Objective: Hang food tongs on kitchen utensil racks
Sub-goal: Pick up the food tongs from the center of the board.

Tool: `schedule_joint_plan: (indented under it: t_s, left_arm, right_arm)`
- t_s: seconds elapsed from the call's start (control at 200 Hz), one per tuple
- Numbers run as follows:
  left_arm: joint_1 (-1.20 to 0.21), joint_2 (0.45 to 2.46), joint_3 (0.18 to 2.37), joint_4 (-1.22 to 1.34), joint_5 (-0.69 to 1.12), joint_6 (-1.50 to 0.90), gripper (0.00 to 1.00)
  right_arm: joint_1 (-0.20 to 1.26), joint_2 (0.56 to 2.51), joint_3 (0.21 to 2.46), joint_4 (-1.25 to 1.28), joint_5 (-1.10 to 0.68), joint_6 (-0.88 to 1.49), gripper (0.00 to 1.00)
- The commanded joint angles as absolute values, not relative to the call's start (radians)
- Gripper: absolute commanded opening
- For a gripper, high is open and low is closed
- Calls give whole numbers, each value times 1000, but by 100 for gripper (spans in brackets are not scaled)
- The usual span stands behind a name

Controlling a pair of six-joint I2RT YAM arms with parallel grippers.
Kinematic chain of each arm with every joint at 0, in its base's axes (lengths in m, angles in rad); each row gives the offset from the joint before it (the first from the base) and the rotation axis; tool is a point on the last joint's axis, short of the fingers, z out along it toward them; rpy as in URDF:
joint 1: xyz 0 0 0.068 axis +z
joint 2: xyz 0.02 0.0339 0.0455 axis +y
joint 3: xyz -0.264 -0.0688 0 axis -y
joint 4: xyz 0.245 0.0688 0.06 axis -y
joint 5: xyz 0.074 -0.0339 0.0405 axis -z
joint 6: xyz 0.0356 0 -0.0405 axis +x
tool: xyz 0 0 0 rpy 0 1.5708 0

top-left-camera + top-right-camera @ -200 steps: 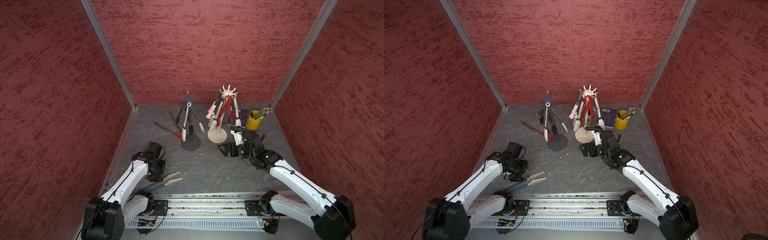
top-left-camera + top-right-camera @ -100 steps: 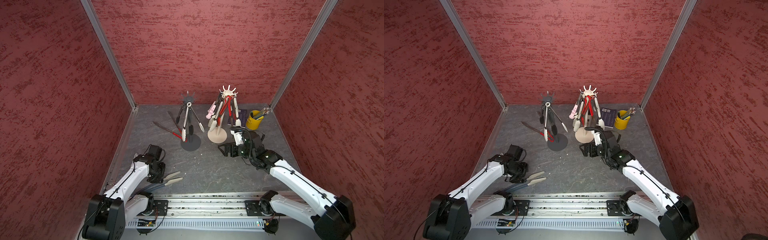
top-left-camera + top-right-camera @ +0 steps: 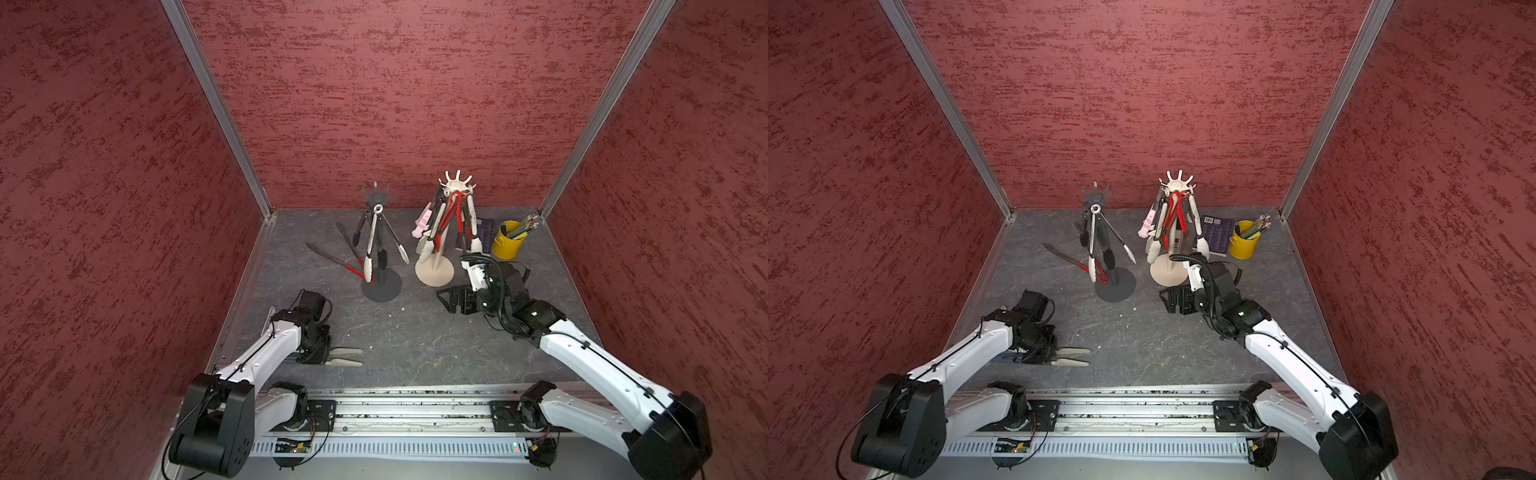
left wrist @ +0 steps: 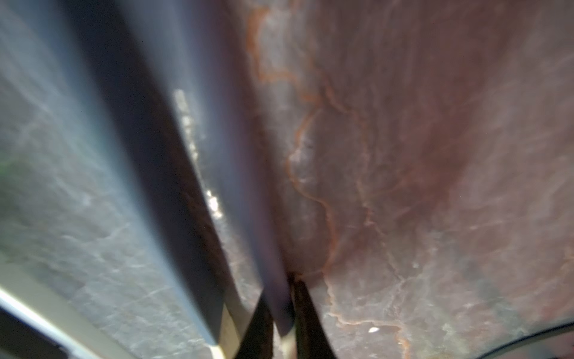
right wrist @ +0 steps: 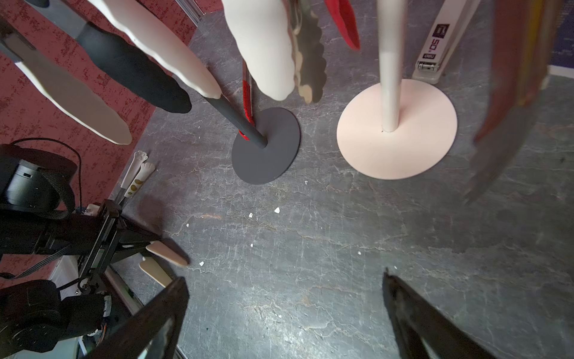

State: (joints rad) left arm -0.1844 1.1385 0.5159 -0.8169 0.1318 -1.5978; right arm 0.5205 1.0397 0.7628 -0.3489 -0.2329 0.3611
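Hanging stood mostly done: cream rack (image 3: 434, 272) held several tongs (image 3: 451, 212), grey rack (image 3: 381, 287) a few. My right gripper (image 5: 284, 276) gaped nearby; my left gripper (image 3: 319, 354) pinched cream-tipped tongs (image 3: 345, 357) on the floor (image 3: 415, 340), red tongs (image 3: 352, 270) lying unhung by the grey base.

Your left rack (image 3: 386, 291) and right rack (image 3: 441, 277) stand side by side at the back, cup (image 3: 508, 246) right of them, tongs (image 3: 347, 357) lying front-left on the surface (image 3: 415, 340).
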Motion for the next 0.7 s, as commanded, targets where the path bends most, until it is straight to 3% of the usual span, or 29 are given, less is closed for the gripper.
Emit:
schedule_joint_plan:
  t_s: [0.0, 0.461, 0.696]
  left_arm:
    - [-178, 1117, 555, -822, 107, -1540, 3]
    - [-195, 1033, 942, -1084, -98, -1159, 0]
    - [-427, 1082, 1244, -1186, -457, -852, 0]
  right_arm:
    - [515, 1023, 784, -363, -205, 352, 99]
    - [506, 1031, 805, -369, -178, 327, 99]
    - [497, 1052, 821, -360, -179, 314, 99]
